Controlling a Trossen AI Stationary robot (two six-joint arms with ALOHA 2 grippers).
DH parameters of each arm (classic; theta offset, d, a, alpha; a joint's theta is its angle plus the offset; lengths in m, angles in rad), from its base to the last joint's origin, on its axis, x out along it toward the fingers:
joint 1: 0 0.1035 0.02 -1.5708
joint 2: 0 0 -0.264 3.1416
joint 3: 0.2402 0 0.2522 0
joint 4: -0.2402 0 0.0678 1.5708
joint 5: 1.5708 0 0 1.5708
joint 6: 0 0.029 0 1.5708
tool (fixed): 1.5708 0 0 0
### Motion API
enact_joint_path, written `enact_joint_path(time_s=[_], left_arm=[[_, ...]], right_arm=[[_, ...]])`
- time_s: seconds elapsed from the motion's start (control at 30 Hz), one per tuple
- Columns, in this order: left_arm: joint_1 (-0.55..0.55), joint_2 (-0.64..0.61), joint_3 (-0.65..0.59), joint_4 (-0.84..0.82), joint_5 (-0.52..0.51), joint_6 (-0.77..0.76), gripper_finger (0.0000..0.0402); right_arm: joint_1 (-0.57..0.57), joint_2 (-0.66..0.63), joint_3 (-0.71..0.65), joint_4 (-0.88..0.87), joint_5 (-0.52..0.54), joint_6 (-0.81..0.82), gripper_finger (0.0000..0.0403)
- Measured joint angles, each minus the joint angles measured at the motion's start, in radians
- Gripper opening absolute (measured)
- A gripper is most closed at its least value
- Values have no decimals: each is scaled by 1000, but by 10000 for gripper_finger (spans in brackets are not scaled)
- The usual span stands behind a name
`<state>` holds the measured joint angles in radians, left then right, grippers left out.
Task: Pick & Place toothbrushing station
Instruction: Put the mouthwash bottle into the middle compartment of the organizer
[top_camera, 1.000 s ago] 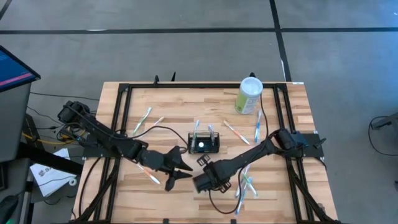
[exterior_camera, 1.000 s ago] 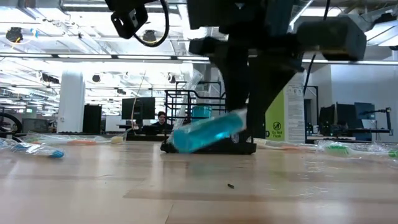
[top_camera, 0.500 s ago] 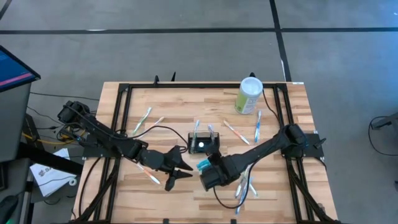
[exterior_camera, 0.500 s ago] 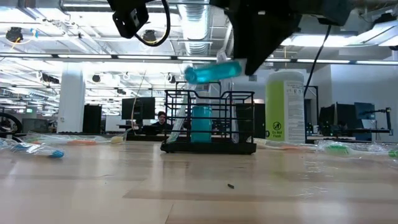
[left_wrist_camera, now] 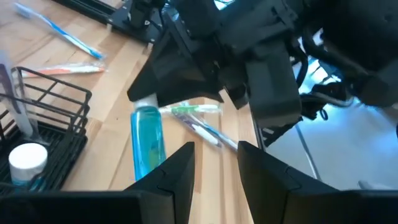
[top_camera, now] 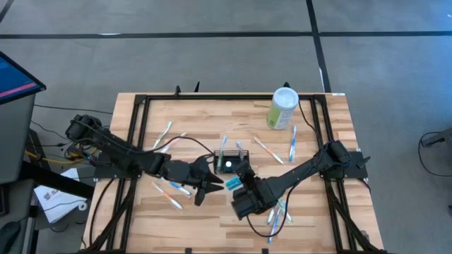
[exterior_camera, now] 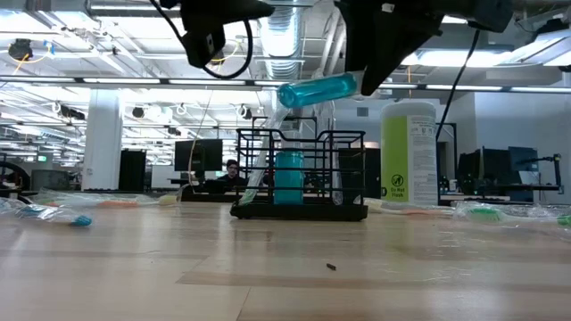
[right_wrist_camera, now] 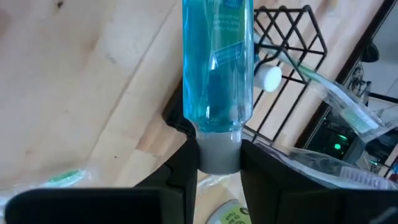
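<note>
From above I cannot see the right gripper [top_camera: 238, 185] fingers; its body hides them. In the low view both arms are cut by the top edge. The blue bottle [right_wrist_camera: 217, 65] label is too blurred to read.

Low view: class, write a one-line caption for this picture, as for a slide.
Right gripper holds a blue bottle in the air above the black wire caddy.

green canister [top_camera: 283, 109] upright, far edge | toothbrushes [top_camera: 164, 136] scattered | table [top_camera: 205, 219]
</note>
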<state>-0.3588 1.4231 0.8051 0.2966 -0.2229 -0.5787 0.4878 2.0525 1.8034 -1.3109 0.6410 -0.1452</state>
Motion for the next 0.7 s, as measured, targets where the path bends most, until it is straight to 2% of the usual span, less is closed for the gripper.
enact_joint_path(time_s=[0.17,0.7], left_arm=[[28,1,0,1,22,-6,117],[121,1,0,21,136,-48,117]], right_arm=[[17,0,1,-54,100,17,87],[49,-22,2,-72,228,38,87]])
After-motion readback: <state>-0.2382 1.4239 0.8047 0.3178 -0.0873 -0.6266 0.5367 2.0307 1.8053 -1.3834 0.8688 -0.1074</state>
